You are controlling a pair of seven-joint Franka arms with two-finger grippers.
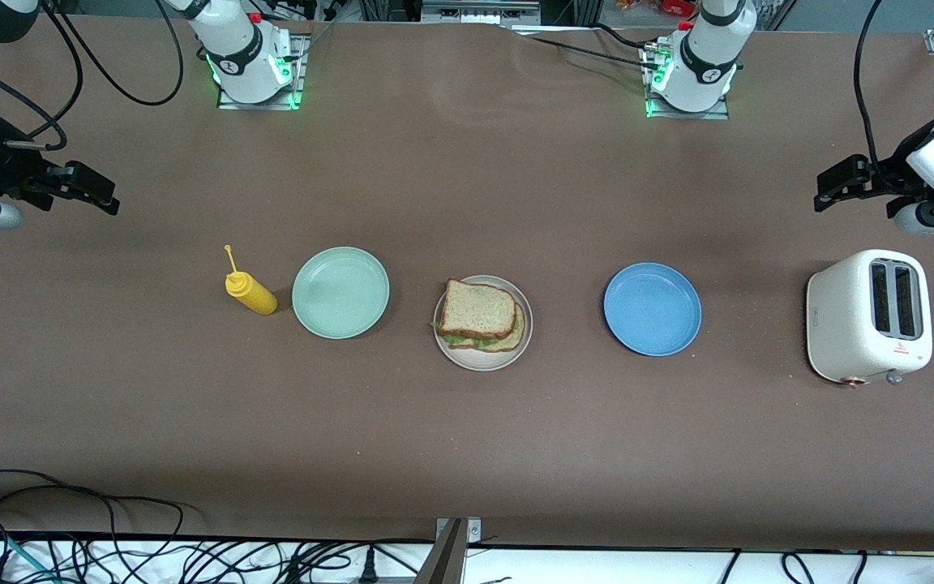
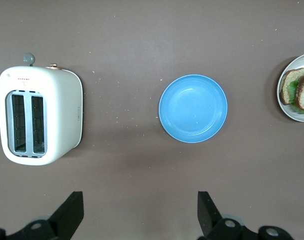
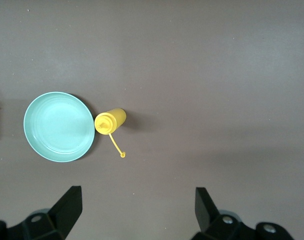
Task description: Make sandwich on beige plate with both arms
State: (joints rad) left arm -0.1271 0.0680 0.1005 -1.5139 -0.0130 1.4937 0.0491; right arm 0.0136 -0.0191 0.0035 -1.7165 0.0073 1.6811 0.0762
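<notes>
Sandwich [image 1: 479, 315] sits assembled on the beige plate [image 1: 483, 361] at the middle of the worktop [image 1: 467, 454]: two slices of bread with lettuce showing between them, the top slice skewed a little off the lower one. Both arms are drawn back to the ends of the worktop. The left end effector [image 2: 140, 217] hangs released over bare worktop near the toaster [image 1: 868, 316], with the blue plate [image 1: 652, 309] between it and the sandwich. The right end effector [image 3: 136, 215] hangs released over its own end, with the yellow bottle [image 1: 250, 292] and the green plate [image 1: 340, 292] between it and the sandwich. Neither is clearly nearer; the sandwich lies well apart from both, toward the middle. By the look of it the build is done and both arms wait.
</notes>
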